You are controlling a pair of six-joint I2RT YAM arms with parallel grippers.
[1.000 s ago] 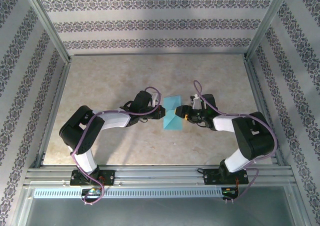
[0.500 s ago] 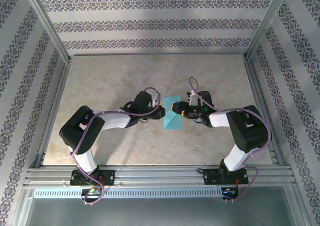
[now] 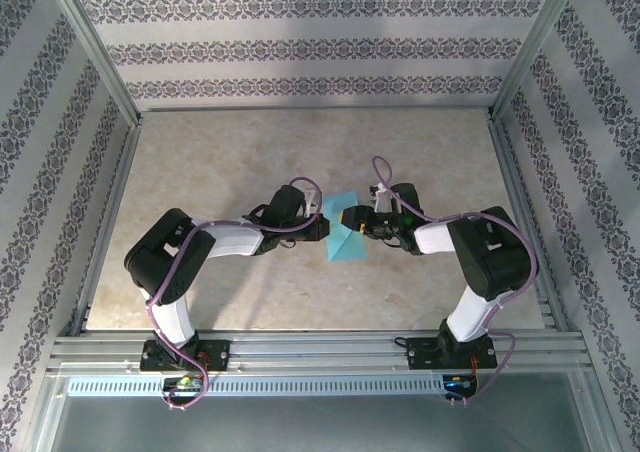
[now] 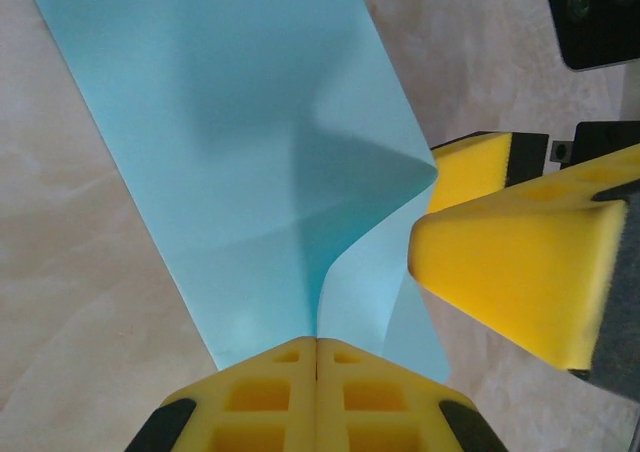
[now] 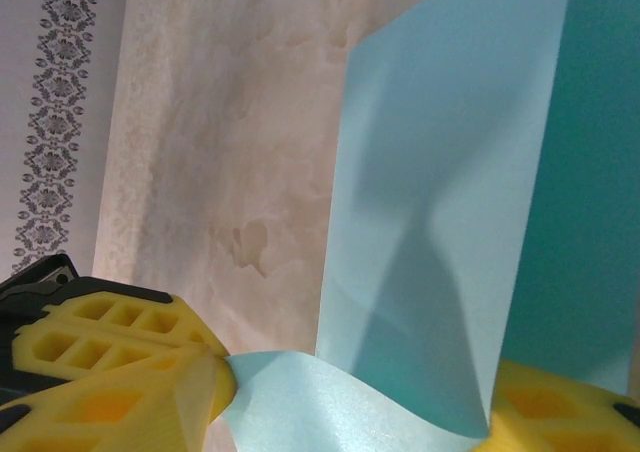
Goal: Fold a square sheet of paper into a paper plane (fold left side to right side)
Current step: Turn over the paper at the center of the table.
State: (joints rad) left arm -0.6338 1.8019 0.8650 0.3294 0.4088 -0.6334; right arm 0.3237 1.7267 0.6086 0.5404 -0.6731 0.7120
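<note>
Square sheet of paper (image 3: 345, 244): top view, part hidden under right gripper (image 3: 352, 217), left edge under left gripper (image 3: 320, 226); creases too small to tell. Wrist views: sheet cut by top edges; near edge behind fingers (image 4: 260, 402).

The left tool (image 3: 321, 224) and right tool (image 3: 351, 217) flank the turquoise sheet (image 3: 345, 245).

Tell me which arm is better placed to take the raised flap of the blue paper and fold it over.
Right, probably. The right gripper stands open with the raised flap of the paper between its fingers, so it need only close. The left gripper is shut on the paper's edge.
</note>
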